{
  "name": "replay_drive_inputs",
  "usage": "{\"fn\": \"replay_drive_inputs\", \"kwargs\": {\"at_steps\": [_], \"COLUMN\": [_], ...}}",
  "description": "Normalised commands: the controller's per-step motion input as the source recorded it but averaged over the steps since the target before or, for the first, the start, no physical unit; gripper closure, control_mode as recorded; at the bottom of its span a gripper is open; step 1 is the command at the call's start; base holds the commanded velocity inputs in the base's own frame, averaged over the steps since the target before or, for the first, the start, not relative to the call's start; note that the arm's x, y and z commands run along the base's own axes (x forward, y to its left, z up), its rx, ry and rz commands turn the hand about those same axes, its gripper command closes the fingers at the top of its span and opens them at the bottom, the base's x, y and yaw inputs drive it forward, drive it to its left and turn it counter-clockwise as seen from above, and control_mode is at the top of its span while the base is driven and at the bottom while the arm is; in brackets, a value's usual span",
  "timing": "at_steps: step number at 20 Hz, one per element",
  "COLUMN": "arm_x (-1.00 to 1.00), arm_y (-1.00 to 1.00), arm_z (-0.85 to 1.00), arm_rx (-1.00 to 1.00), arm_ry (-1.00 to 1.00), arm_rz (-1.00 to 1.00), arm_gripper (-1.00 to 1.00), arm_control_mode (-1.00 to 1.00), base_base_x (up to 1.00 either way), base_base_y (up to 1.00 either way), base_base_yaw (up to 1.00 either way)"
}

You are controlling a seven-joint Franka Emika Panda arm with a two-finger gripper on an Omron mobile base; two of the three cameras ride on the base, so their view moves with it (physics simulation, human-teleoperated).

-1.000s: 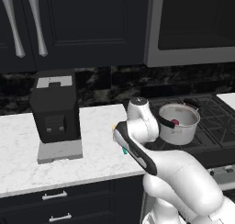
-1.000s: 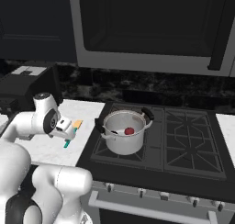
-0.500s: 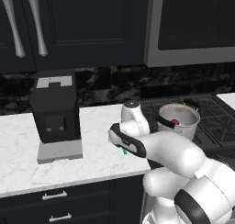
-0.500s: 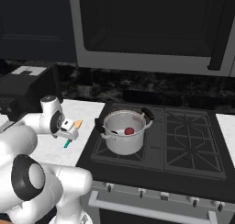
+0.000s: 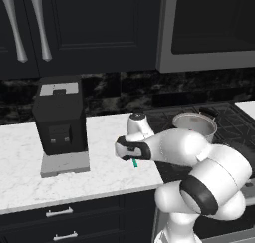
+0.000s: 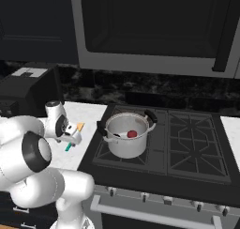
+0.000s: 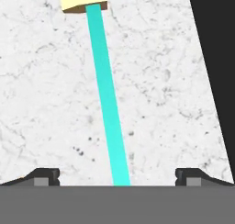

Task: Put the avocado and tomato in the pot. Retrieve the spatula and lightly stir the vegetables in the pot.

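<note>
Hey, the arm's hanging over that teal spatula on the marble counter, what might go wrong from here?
1. The open gripper straddles only the tail end of the teal-handled spatula; gripped there, its yellow head could droop or swing.
2. The slim handle lies flat on the white marble counter, so the fingertips may scrape stone or slip off.
3. The steel pot holding the red tomato stands nearby; a swinging spatula might knock it.

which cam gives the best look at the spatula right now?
Hand view: the spatula lies flat on the white counter, teal handle running between the open gripper tips up to the yellow head. Right base view shows bits of it beside the arm; left base view just the handle's end.
</note>
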Motion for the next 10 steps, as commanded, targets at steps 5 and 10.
{"fn": "replay_drive_inputs", "kwargs": {"at_steps": [5,10], "arm_x": [0.14,0.20], "arm_y": [0.00,0.00], "arm_z": [-0.35,-0.36], "arm_rx": [0.00,0.00], "arm_ry": [0.00,0.00], "arm_rz": [0.00,0.00], "arm_gripper": [-1.00,-1.00], "arm_control_mode": [-1.00,-1.00], "base_base_x": [0.00,0.00], "base_base_y": [0.00,0.00], "base_base_yaw": [0.00,0.00]}}
